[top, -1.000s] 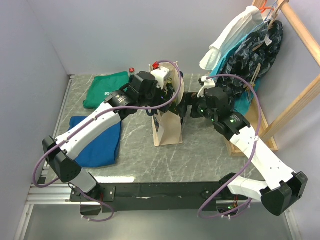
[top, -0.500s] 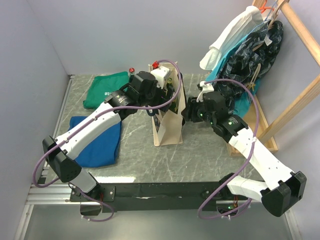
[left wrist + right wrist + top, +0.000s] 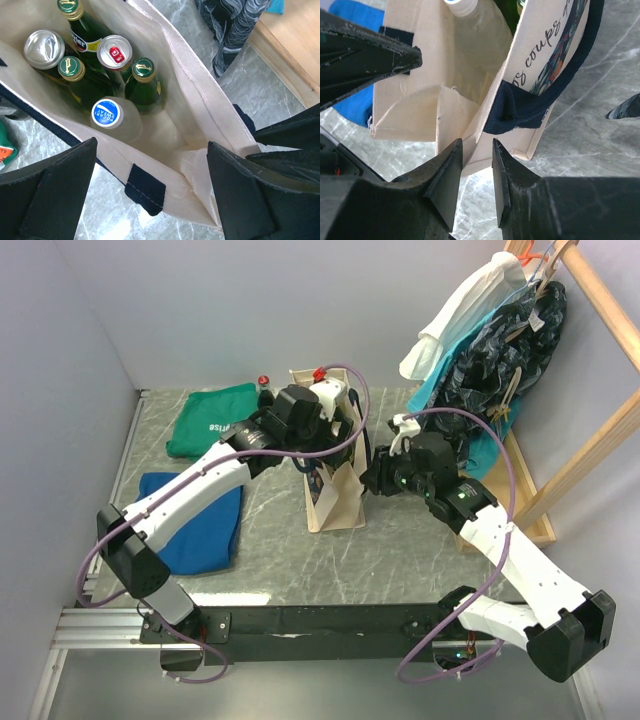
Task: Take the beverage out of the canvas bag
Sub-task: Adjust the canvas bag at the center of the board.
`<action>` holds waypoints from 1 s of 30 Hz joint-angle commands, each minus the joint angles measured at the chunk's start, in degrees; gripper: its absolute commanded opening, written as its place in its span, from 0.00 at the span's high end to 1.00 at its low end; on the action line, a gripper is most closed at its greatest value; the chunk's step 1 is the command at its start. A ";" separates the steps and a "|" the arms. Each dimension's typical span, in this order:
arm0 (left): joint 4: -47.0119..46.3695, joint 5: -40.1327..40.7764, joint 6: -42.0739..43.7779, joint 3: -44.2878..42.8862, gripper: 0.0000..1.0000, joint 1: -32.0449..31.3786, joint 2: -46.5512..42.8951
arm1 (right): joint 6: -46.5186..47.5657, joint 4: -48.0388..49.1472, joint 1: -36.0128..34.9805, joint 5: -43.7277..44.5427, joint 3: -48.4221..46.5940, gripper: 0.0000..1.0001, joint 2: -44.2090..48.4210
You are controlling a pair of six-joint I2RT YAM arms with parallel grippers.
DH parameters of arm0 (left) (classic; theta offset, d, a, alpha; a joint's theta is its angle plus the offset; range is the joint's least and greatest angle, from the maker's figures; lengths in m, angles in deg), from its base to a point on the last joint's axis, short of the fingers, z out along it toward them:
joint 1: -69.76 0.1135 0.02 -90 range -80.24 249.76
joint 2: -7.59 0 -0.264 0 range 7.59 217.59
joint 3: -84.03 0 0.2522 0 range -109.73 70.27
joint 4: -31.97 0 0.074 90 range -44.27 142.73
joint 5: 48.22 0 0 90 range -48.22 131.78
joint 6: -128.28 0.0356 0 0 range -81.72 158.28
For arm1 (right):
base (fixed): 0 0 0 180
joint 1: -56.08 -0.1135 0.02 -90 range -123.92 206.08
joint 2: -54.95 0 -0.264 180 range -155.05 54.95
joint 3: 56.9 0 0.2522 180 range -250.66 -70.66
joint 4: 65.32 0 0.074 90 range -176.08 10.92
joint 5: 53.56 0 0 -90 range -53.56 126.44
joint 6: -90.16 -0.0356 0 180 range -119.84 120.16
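The cream canvas bag (image 3: 336, 502) stands upright mid-table with its mouth open. Inside it I see green glass bottles (image 3: 144, 85), two cans (image 3: 114, 51) and a clear bottle with a blue Pocari Sweat cap (image 3: 107, 113). My left gripper (image 3: 151, 145) hovers open over the bag's mouth (image 3: 335, 412), its fingers straddling the near corner and holding nothing. My right gripper (image 3: 476, 145) is partly open at the bag's cream rim next to the navy handle (image 3: 520, 107), at the bag's right side (image 3: 368, 476).
A folded green cloth (image 3: 212, 418) and a folded blue cloth (image 3: 195, 525) lie left of the bag. A small red-capped item (image 3: 264, 380) stands just right of the green cloth. Clothes (image 3: 500, 330) hang on a wooden rack at the right, with its base (image 3: 290, 60) close to the bag.
My right gripper has partly closed at the bag's rim. The left gripper has shifted slightly over the bag's mouth and stays open.
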 commanded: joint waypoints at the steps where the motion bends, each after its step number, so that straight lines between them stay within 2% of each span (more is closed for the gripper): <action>1: -1.84 -1.35 0.48 -3.03 0.04 -0.05 0.93 | 2.19 -6.40 -0.83 -3.28 1.78 0.62 -0.20; 9: -1.22 -1.35 0.92 -4.61 0.04 -0.05 2.96 | 2.90 -8.86 -0.83 -0.48 0.46 0.58 -3.71; 12: -1.22 -1.70 1.18 -5.84 0.04 -0.14 3.48 | 2.81 -8.07 -0.74 1.12 0.20 0.42 -2.66; 15: -1.31 -2.14 1.62 -7.60 0.04 -0.05 4.27 | 2.45 -7.98 -0.83 3.58 -0.85 0.38 -2.22; 16: -1.22 -2.14 1.71 -8.13 0.04 -0.05 4.71 | 2.37 -7.98 -0.83 4.02 -1.12 0.33 -2.22; 19: -0.35 -1.70 2.24 -10.76 0.04 -0.05 6.38 | 2.80 -8.33 -0.74 4.55 -1.91 0.35 -2.04; 22: -0.25 -1.53 2.85 -12.87 0.04 -0.05 7.96 | 2.46 -8.95 -0.74 6.56 -3.23 0.29 -2.05; 27: 1.41 -0.39 3.73 -16.83 0.04 -0.05 11.30 | 1.93 -7.81 -0.91 10.52 -4.90 0.28 0.23; 30: 1.33 -0.03 3.65 -16.57 0.04 -0.05 11.83 | 1.49 -6.85 -0.74 12.72 -6.04 0.24 1.99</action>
